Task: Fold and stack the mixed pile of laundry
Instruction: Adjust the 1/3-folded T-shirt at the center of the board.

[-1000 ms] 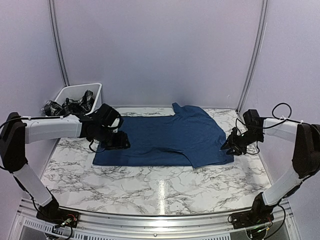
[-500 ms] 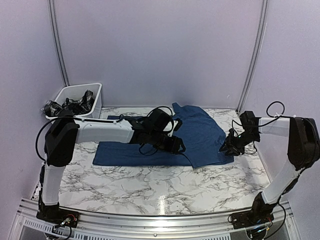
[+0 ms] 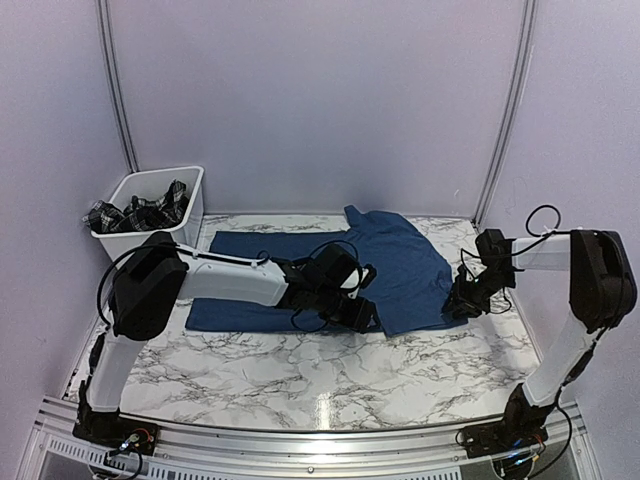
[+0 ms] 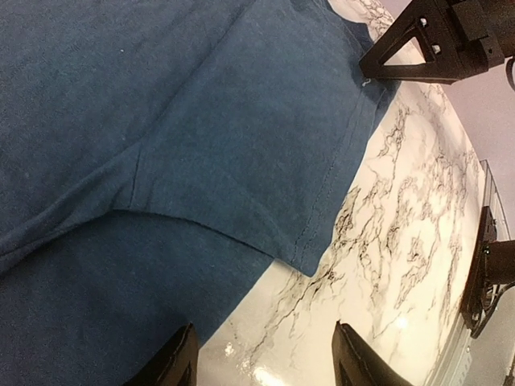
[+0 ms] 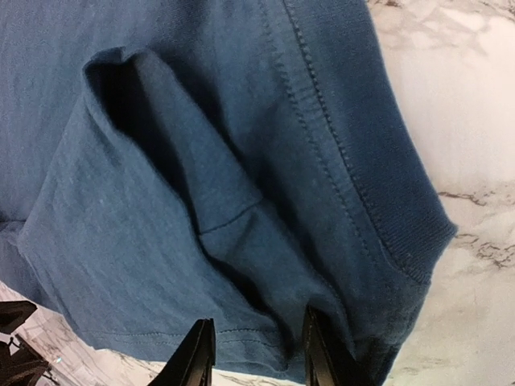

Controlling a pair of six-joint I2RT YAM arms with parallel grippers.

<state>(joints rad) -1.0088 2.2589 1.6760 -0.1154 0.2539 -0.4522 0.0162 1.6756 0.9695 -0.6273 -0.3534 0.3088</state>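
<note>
Left gripper point(image 4: 264, 362) hangs wide and empty over the blue t-shirt point(image 4: 161, 121); right gripper point(image 5: 257, 354) sits narrow on its edge, and I cannot tell if it holds.

One t-shirt point(image 3: 400, 265), navy, at mid-frame. One plaid garment point(image 3: 140, 212), upper left. One white bin point(image 3: 135, 243), upper left too. One marble worktop point(image 3: 320, 370). Two arms: left arm point(image 3: 230, 280) from the lower left, right arm point(image 3: 598, 270) at the right edge. Two fingers point(image 4: 181, 362) at the bottom of the left wrist view, two fingers point(image 5: 197, 354) at the bottom of the right wrist view; four in all.
</note>
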